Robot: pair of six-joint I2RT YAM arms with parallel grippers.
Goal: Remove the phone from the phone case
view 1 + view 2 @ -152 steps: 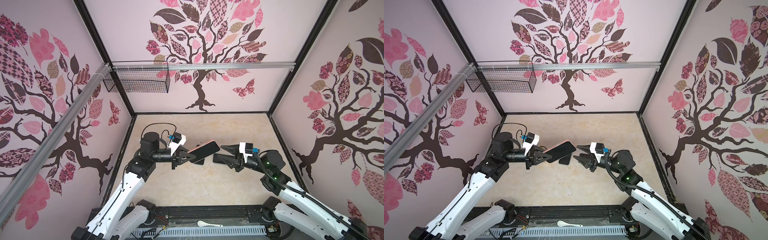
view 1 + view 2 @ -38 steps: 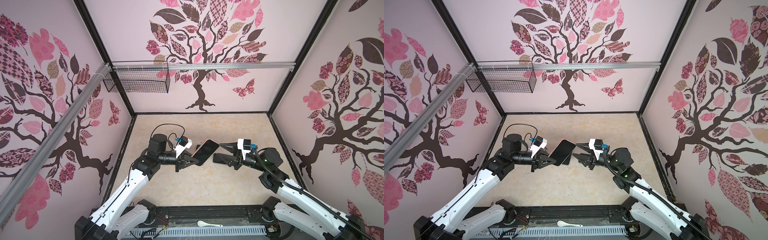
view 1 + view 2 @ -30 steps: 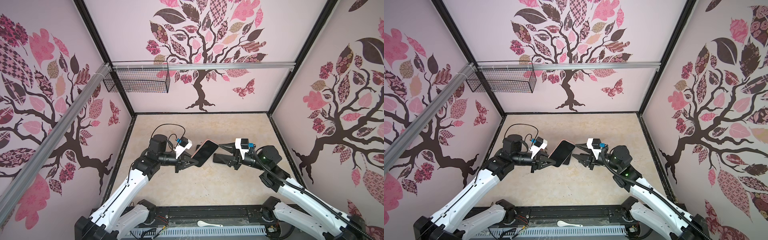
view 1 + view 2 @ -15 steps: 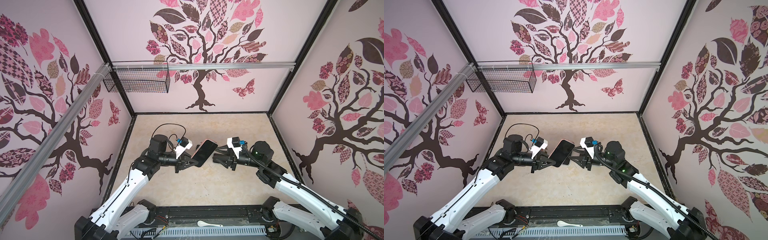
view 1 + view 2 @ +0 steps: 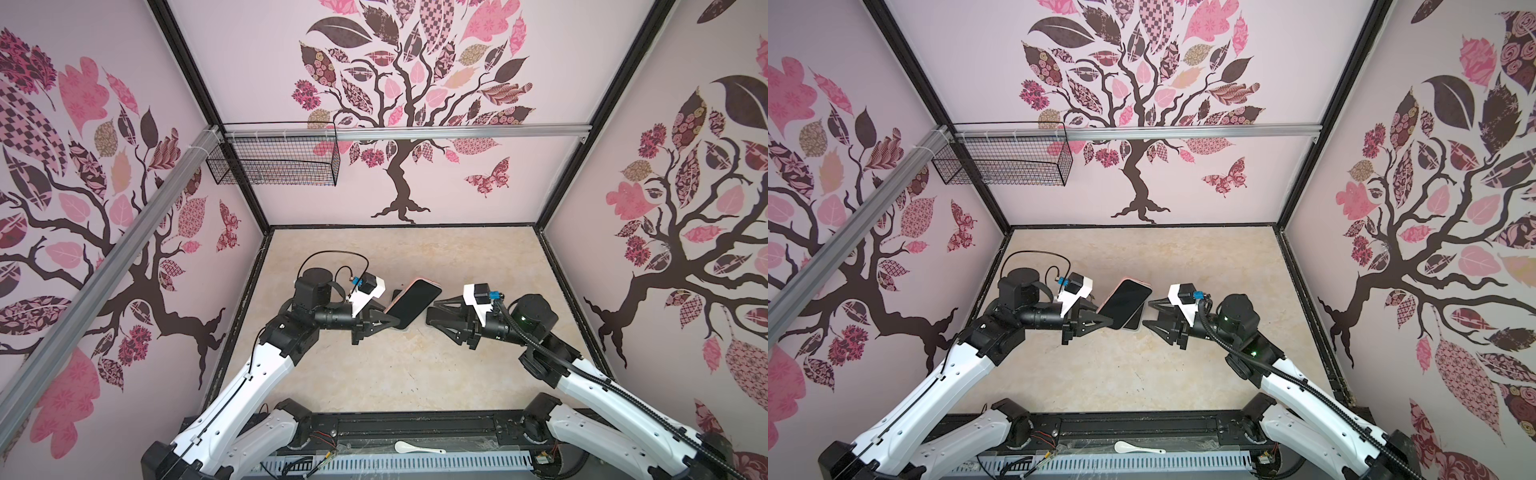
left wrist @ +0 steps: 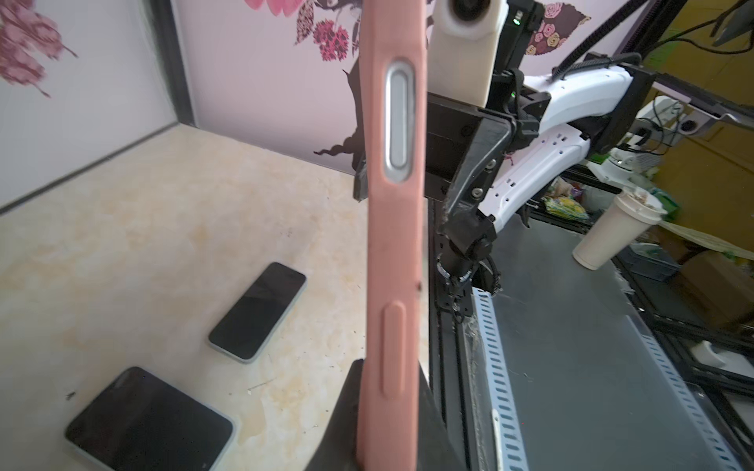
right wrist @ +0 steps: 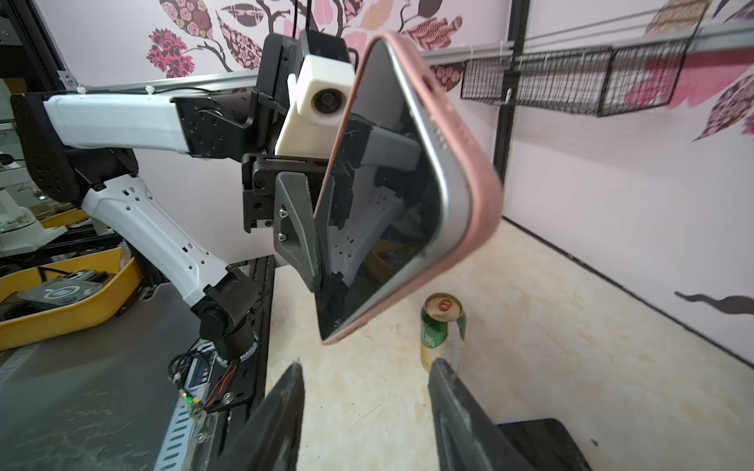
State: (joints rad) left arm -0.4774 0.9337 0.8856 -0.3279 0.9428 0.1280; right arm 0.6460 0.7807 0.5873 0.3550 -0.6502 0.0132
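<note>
Holding the cased phone (image 5: 413, 307) steeper than before, left pincer (image 5: 390, 319) stays clamped; right pincer (image 5: 430, 314) open nearby.

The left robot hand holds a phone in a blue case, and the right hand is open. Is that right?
No, the case is pink, not blue; the right wrist view shows it. The left gripper does hold the phone, and the right gripper is open.

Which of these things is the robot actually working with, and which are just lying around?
Part of the job:
- phone in its pink case
- left gripper, shut on it and holding it off the table
- right gripper, open, facing it

Just lying about:
- spare phone
- second spare phone
- green can
- white spoon
- wire basket
</note>
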